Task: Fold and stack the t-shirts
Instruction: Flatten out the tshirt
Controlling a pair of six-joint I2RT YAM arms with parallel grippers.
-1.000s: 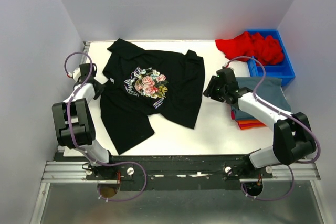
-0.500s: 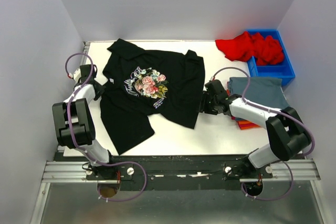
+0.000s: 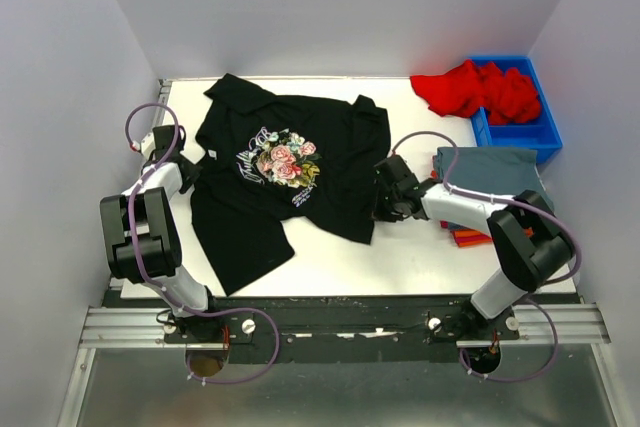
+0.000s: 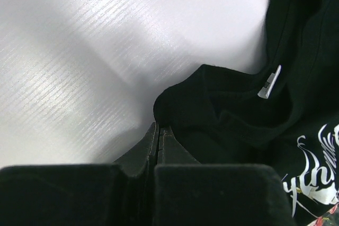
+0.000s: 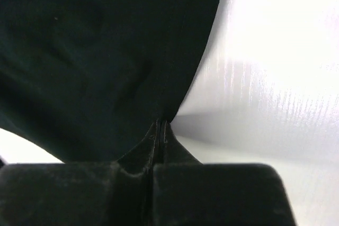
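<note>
Left claw (image 4: 158,128) and right claw (image 5: 160,125) — both pressed fully closed.

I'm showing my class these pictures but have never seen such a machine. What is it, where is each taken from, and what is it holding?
It is two robot arms on a white table. The wide picture looks down from above; the two close-ups come from cameras on each wrist. A black t-shirt lies spread out, a red t-shirt spills from a blue bin, and a slate-blue t-shirt lies folded on an orange one. The left gripper and right gripper are both shut, each seemingly pinching an edge of the black t-shirt.
</note>
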